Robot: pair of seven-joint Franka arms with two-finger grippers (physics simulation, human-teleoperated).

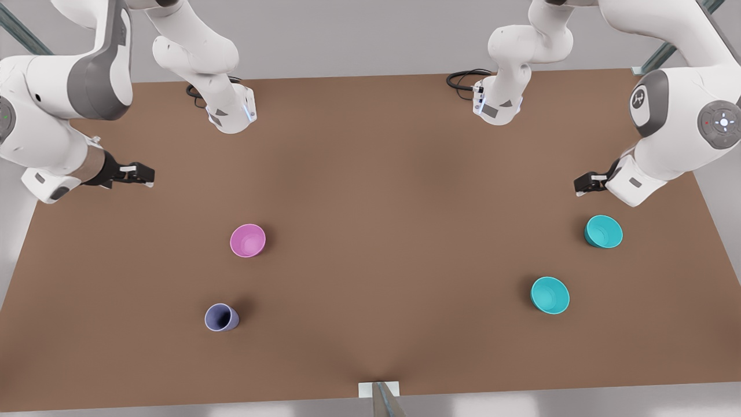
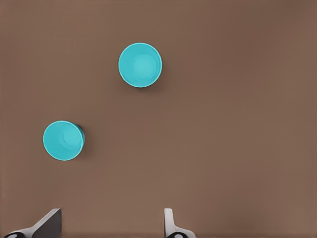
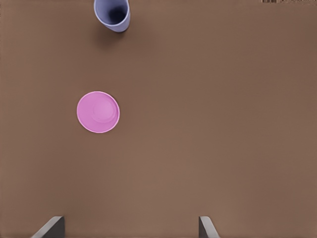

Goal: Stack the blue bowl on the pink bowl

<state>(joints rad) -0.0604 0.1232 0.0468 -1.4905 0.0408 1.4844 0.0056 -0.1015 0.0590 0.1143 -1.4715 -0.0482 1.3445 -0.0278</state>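
Brown worktop (image 1: 370, 174), four vessels, nothing stacked yet. Blue bowl (image 1: 550, 295): near front edge, toward the front view's right. Pink bowl (image 1: 248, 240): well apart, left of centre. Left gripper (image 1: 580, 185), fingers spread wide, hangs empty by the right edge; right gripper (image 1: 142, 174), likewise wide, by the left edge. Whole task remains.
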